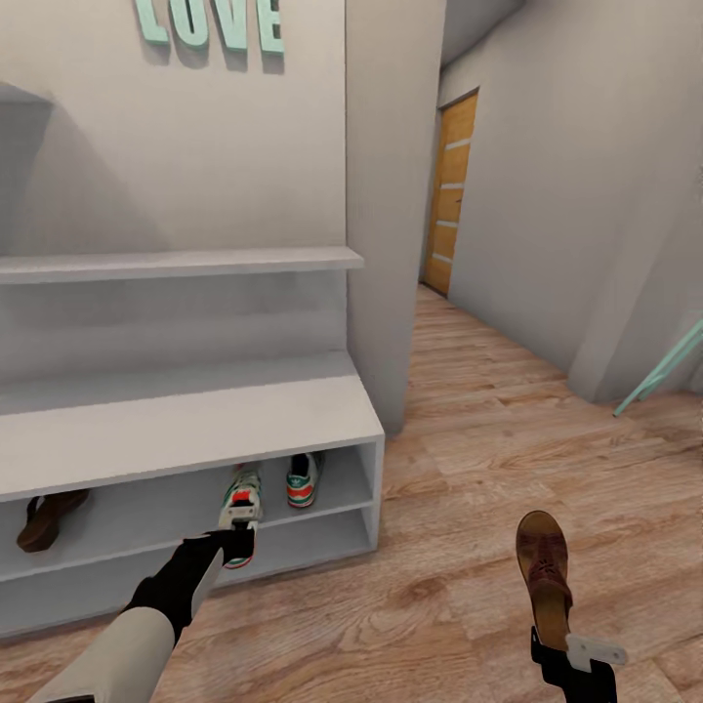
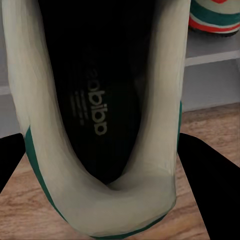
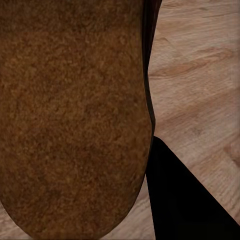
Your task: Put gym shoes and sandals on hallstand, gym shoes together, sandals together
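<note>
The white hallstand [image 1: 186,420] fills the left of the head view. In its upper open row one gym shoe [image 1: 304,480] stands at the right, and a dark-brown sandal [image 1: 44,517] lies at the far left. My left gripper [image 1: 237,535] is shut on the heel of the second gym shoe [image 1: 241,503], at the row's front edge just left of the first. The left wrist view looks into this shoe [image 2: 100,100], with the other gym shoe [image 2: 215,17] beyond it. My right gripper [image 1: 558,640] is shut on the second sandal [image 1: 544,571] above the floor [image 1: 459,469]. That sandal's brown surface [image 3: 75,115] is close up in the right wrist view.
A white wall pillar [image 1: 391,195] stands right beside the hallstand. The plank corridor runs back to an orange wooden door [image 1: 449,195]. A teal rod [image 1: 664,376] leans at the right edge. Teal LOVE letters [image 1: 210,21] hang above the upper shelf [image 1: 176,264].
</note>
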Controlling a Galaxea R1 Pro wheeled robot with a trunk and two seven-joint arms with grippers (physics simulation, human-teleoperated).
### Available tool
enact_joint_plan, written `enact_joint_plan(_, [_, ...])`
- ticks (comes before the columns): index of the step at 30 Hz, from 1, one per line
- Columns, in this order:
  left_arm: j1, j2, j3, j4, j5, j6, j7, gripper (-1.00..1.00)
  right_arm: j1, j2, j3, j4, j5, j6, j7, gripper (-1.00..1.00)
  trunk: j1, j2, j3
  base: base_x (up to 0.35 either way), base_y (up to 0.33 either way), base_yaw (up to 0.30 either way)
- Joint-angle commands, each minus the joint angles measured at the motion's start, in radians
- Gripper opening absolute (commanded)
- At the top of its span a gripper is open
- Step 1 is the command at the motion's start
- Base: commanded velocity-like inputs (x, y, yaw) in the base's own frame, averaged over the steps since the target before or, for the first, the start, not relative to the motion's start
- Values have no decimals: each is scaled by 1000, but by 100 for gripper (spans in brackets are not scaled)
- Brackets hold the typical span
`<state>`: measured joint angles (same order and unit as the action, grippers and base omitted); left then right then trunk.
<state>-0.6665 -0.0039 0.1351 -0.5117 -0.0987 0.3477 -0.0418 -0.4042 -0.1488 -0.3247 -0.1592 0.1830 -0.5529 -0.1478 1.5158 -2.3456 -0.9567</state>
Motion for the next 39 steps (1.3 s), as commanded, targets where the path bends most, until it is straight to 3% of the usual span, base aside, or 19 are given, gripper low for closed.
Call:
enact_joint_plan(1, [0,0,5,-2,-10,5,-4,-100,-1,0,-3,1,8,-2,-4,-100,0,0,-1,3,-1,-13])
enact_joint_plan(34, [2,1,3,-1,-10,-3,-4,-100,-1,3,-2,1,8,-1,-4,-100,0,0,-1,110,0,-1])
enact_joint_plan(39, [3,1,2,-1,-10,-4,-5,-100,-1,3,-3,1,7,-1,-4,-100,19,-35,-22,1,0,0])
